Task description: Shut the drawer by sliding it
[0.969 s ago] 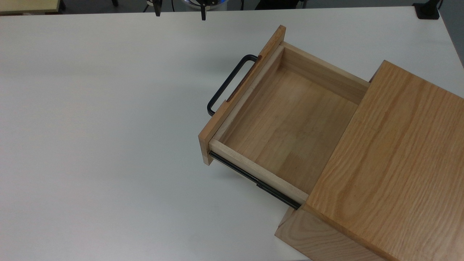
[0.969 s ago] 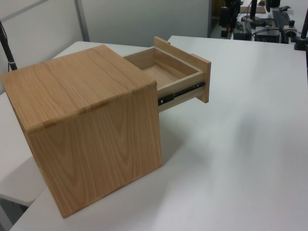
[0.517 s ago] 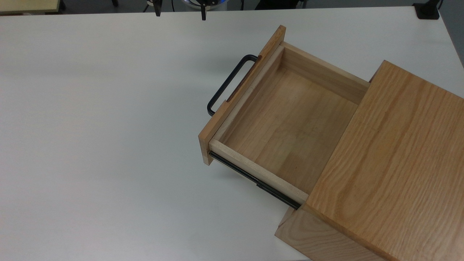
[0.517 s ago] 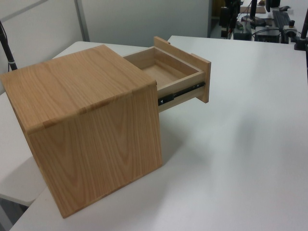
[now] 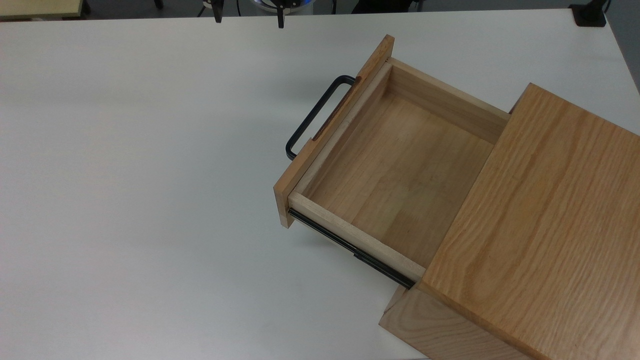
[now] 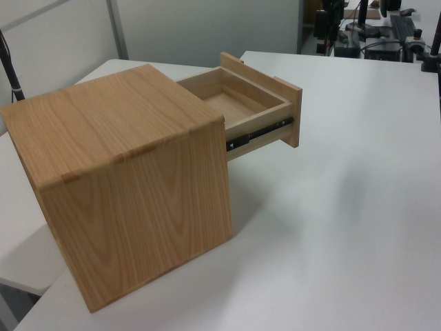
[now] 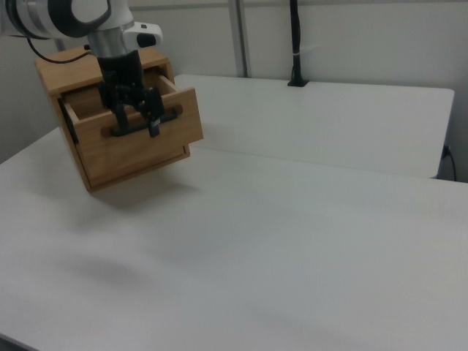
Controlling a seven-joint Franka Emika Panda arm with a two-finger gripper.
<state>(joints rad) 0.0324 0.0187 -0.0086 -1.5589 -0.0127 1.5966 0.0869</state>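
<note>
The light wooden drawer (image 5: 395,165) stands pulled far out of the oak-grained cabinet (image 5: 540,225), and its inside is bare. Its black bar handle (image 5: 314,118) points toward the top view's left, and a black side rail (image 5: 350,247) is exposed. The left view shows the drawer (image 6: 258,103) sticking out of the cabinet (image 6: 124,172) toward the back. My gripper (image 5: 249,21) is open at the top view's upper edge, well apart from the handle. In the right view the gripper (image 7: 137,126) hangs with fingers spread, overlapping the drawer front (image 7: 139,153).
The cabinet sits on a wide white table (image 5: 140,200) near the top view's right edge. A black clamp (image 5: 590,15) is at the table's far right corner. A black post (image 7: 295,44) rises behind the table in the right view. Desk equipment (image 6: 365,27) stands beyond the table.
</note>
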